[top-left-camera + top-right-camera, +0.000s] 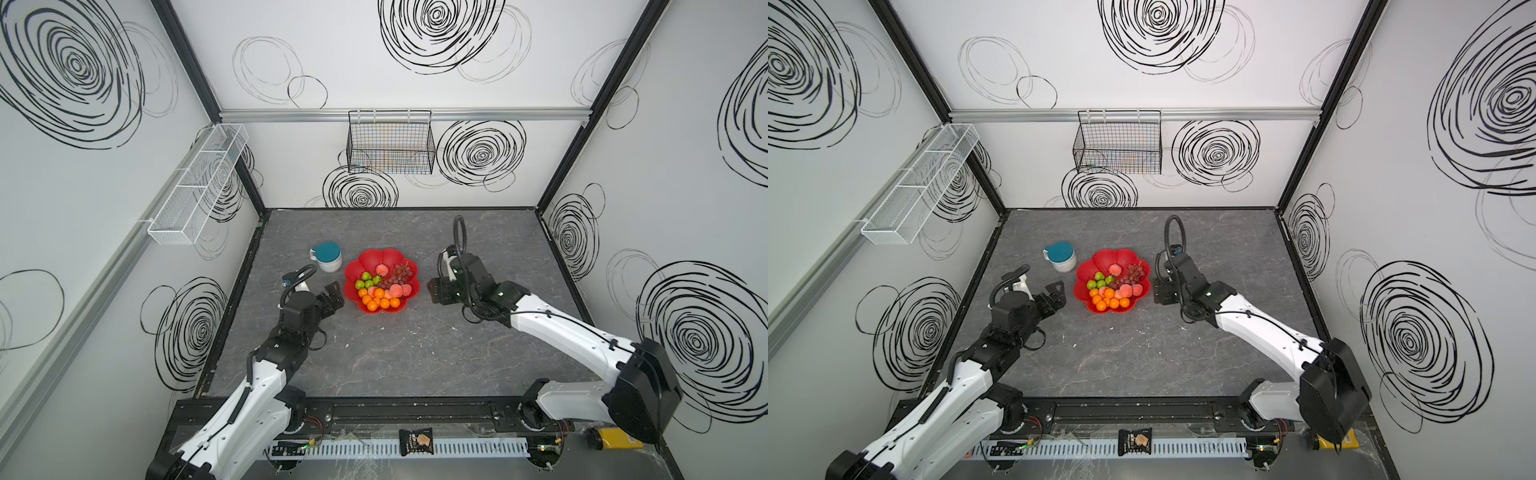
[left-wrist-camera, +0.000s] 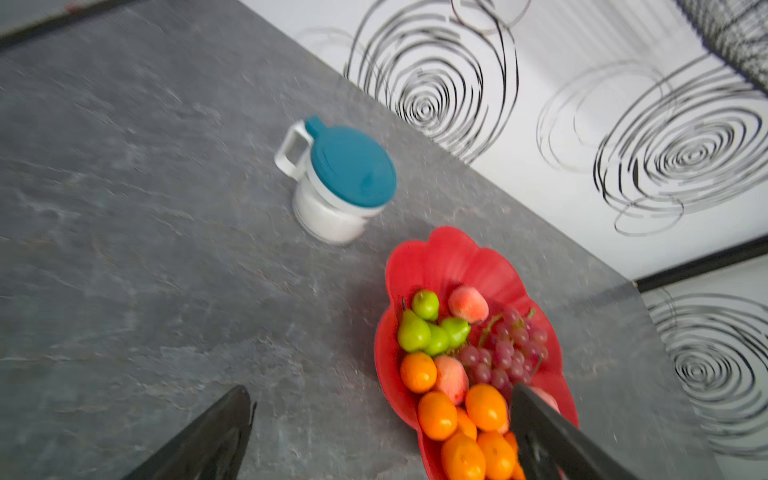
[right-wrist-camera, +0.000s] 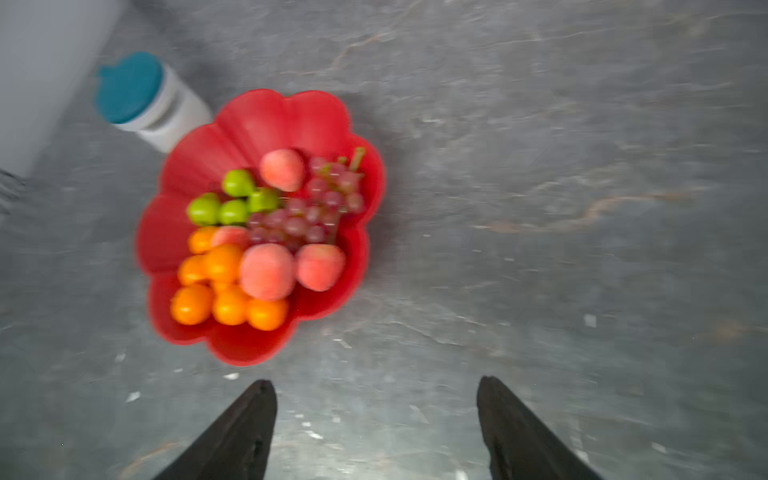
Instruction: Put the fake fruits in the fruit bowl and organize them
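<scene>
The red scalloped fruit bowl (image 1: 365, 255) (image 1: 1100, 255) stands mid-table and holds the fake fruits: oranges (image 1: 379, 301) at the front, green pears (image 1: 368, 282) on the left, peaches (image 1: 395, 289) and a grape bunch (image 1: 401, 274). My left gripper (image 1: 333, 296) (image 2: 382, 392) is open and empty just left of the bowl; in the left wrist view one finger (image 2: 540, 432) hides part of the fruit. My right gripper (image 1: 436, 291) (image 3: 377, 382) is open and empty, just right of the bowl (image 3: 270, 120) over bare table.
A white mug with a teal lid (image 1: 328, 255) (image 2: 340, 178) stands against the bowl's back left. A black wire basket (image 1: 390, 141) hangs on the back wall and a white mesh basket (image 1: 195, 187) on the left wall. A snack packet (image 1: 415, 441) lies at the front rail.
</scene>
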`<action>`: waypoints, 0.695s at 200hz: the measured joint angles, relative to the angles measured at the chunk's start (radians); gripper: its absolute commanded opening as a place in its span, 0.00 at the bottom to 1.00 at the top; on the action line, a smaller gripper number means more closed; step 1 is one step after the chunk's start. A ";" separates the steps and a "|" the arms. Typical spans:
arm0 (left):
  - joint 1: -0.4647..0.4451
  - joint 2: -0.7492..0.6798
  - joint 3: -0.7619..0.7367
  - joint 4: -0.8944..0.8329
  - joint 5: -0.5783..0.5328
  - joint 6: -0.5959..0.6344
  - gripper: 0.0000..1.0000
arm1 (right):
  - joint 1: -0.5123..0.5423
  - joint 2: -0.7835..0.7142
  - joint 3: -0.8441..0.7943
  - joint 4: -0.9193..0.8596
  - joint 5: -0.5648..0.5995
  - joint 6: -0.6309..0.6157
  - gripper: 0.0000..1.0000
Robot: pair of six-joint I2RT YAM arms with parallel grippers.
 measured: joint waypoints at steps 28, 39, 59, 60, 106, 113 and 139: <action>0.040 -0.062 -0.051 0.084 -0.129 0.031 0.99 | -0.186 -0.122 -0.134 0.061 0.060 -0.009 0.94; 0.056 -0.067 -0.075 0.128 -0.174 0.062 0.99 | -0.240 -0.159 -0.186 0.095 0.095 -0.013 0.96; 0.083 -0.067 -0.134 0.232 -0.230 0.130 0.99 | -0.330 -0.206 -0.261 0.163 0.142 -0.009 1.00; 0.086 -0.066 -0.139 0.240 -0.232 0.137 0.99 | -0.333 -0.206 -0.262 0.165 0.142 -0.007 1.00; 0.152 -0.021 -0.217 0.477 -0.255 0.315 0.99 | -0.557 -0.138 -0.270 0.272 0.140 0.025 1.00; 0.159 -0.001 -0.219 0.511 -0.255 0.336 0.99 | -0.576 -0.107 -0.264 0.280 0.139 0.024 1.00; 0.171 0.093 -0.249 0.647 -0.239 0.408 0.99 | -0.599 0.005 -0.251 0.315 0.151 0.013 1.00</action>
